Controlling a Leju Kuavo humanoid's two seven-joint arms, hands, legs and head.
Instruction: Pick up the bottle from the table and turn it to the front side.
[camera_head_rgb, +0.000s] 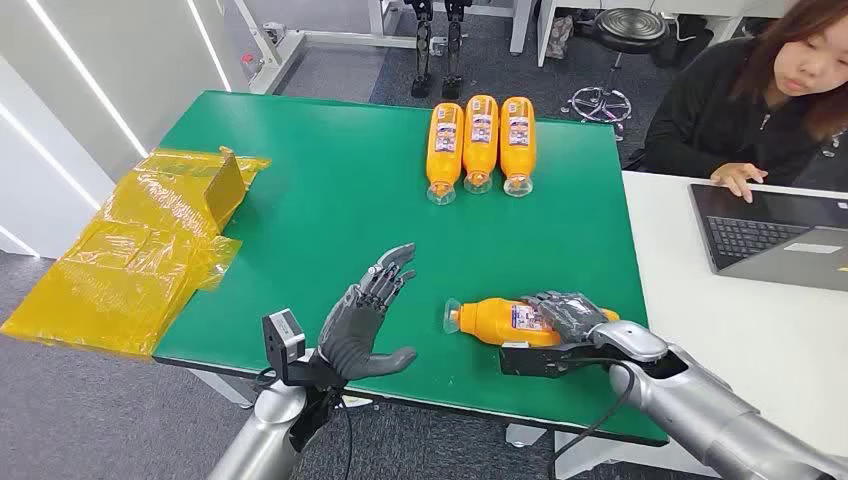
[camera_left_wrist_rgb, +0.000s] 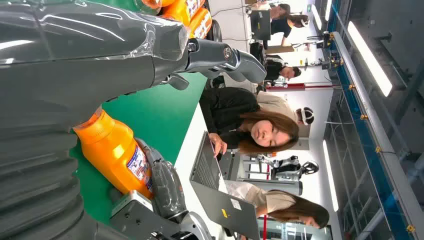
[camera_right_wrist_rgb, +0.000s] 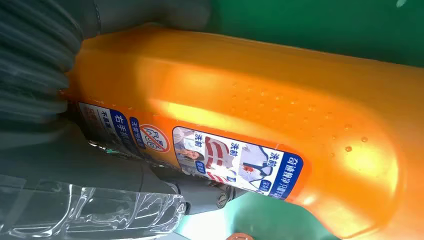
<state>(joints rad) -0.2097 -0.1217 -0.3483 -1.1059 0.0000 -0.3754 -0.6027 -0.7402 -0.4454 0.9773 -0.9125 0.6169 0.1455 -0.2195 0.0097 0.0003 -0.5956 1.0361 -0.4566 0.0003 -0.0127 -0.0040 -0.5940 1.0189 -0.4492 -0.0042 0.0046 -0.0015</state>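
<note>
Green worktop (camera_head_rgb: 330, 190) is seen from above, with grey floor on its left and a white desk (camera_head_rgb: 700, 320) butted against its right edge. An orange bottle (camera_head_rgb: 500, 322) is laid on its side near the front edge, cap toward the left, and is gripped around its base end by the right hand (camera_head_rgb: 565, 312), fingers wrapped over the body; the label (camera_right_wrist_rgb: 235, 162) is turned to the side in the right wrist view. The left hand (camera_head_rgb: 365, 315) is held open well above the worktop, fingers spread, near the bottle's cap but apart from it. Three more orange bottles (camera_head_rgb: 481, 143) are lined up side by side at the far edge, close together. Yellow plastic wrapping (camera_head_rgb: 140, 250) is draped over the left edge. A person (camera_head_rgb: 760, 100) is seated at a laptop (camera_head_rgb: 770, 235) on the desk.
</note>
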